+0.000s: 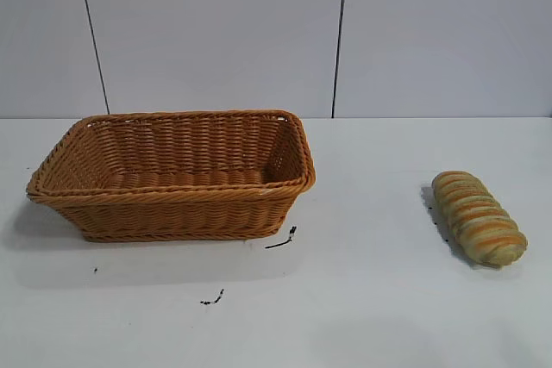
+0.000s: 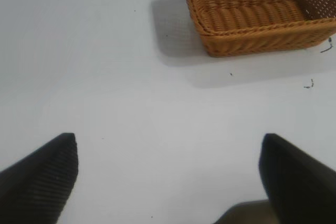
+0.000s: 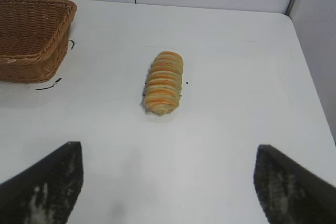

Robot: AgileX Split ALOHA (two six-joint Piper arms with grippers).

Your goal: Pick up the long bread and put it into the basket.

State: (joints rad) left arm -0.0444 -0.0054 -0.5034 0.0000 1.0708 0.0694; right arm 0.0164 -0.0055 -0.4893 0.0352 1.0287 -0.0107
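The long bread, tan with orange-brown ridged stripes, lies on the white table at the right. It also shows in the right wrist view. The wicker basket stands empty at the left; it also shows in the left wrist view and the right wrist view. Neither gripper shows in the exterior view. My right gripper is open and empty, well short of the bread. My left gripper is open and empty over bare table, away from the basket.
The white table has small black marks in front of the basket. A grey panelled wall stands behind the table. The table's far edge and side wall show in the right wrist view.
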